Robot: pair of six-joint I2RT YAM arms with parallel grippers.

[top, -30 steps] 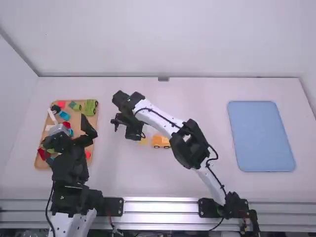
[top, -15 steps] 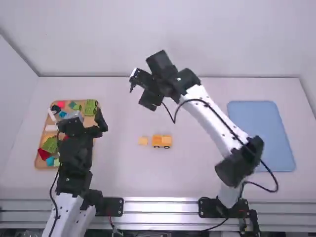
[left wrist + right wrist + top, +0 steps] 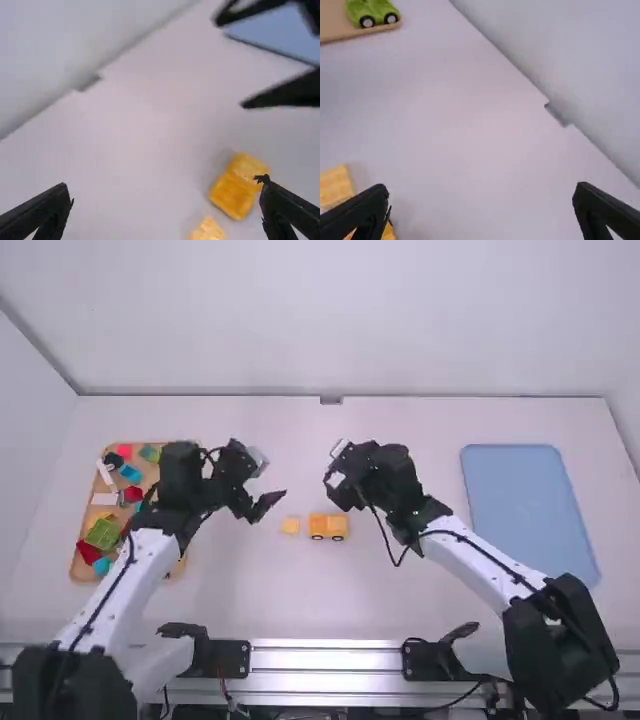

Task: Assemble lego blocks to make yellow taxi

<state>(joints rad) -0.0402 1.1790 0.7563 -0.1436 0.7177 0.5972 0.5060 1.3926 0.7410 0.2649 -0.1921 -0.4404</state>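
Observation:
My left gripper (image 3: 266, 506) hangs left of a small yellow block (image 3: 290, 525). In its wrist view the left gripper (image 3: 166, 200) is open, with nothing between its fingers. Right of the small block, with a gap between them, a yellow-orange car piece with wheels (image 3: 328, 527) stands on the table. The right gripper (image 3: 338, 490) is above and slightly beyond that car piece. Its wrist view has the right gripper (image 3: 481, 200) open and holding nothing, with the car piece (image 3: 387, 232) partly behind one finger and the small block (image 3: 335, 185) nearby.
A wooden tray (image 3: 80, 565) of mixed bricks, among them a green car piece (image 3: 372, 11), lies at the left, partly under the left arm. At the right lies a blue mat (image 3: 530, 515). A wall closes off the table's far edge.
The left arm has moved from over the tray rightward to beside the small block. The right arm has lifted away from the yellow pieces, swung back and come down nearer them.

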